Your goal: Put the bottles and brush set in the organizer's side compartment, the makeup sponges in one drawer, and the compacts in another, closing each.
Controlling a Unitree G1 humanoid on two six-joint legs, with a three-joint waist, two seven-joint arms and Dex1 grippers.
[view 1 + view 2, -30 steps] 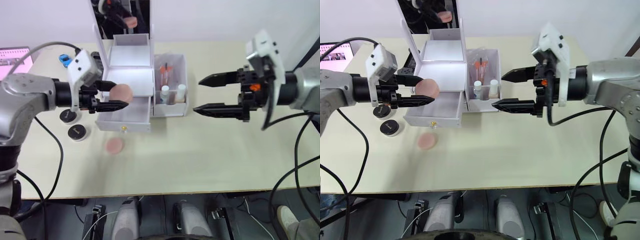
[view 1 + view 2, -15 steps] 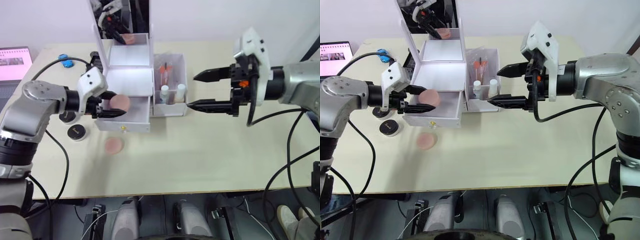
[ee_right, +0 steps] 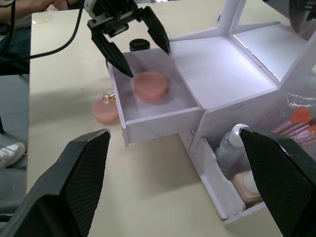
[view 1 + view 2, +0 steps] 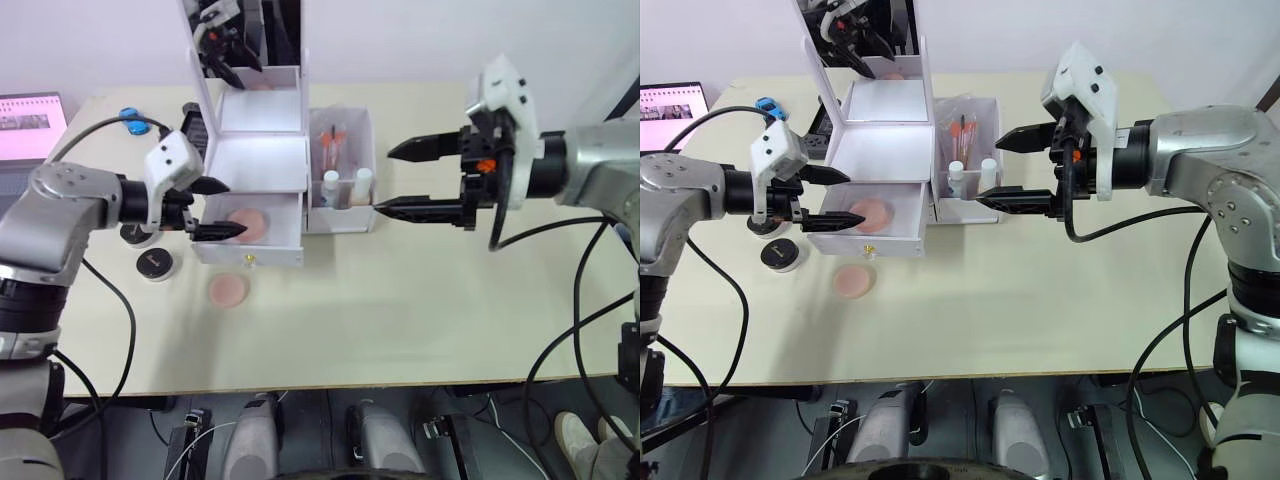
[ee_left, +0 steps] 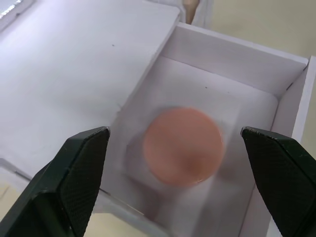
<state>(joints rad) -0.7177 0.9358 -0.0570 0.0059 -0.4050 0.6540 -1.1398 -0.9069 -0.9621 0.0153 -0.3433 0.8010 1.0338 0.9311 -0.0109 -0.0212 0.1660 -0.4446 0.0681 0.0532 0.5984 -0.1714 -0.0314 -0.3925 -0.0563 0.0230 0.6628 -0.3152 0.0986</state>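
The left gripper (image 4: 212, 208) hangs wide and empty over the open drawer (image 4: 250, 228), where 1 makeup sponge (image 4: 246, 222) lies; the second sponge (image 4: 228, 291) sits on the table just in front. It should move over and down to that one and pinch its edges. The right gripper (image 4: 400, 179) waits wide, beside the side compartment (image 4: 342, 180).

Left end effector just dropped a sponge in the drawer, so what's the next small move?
Probably swing the left end effector, now open, to the second sponge lying on the table in front of the open drawer; one sponge is already inside.
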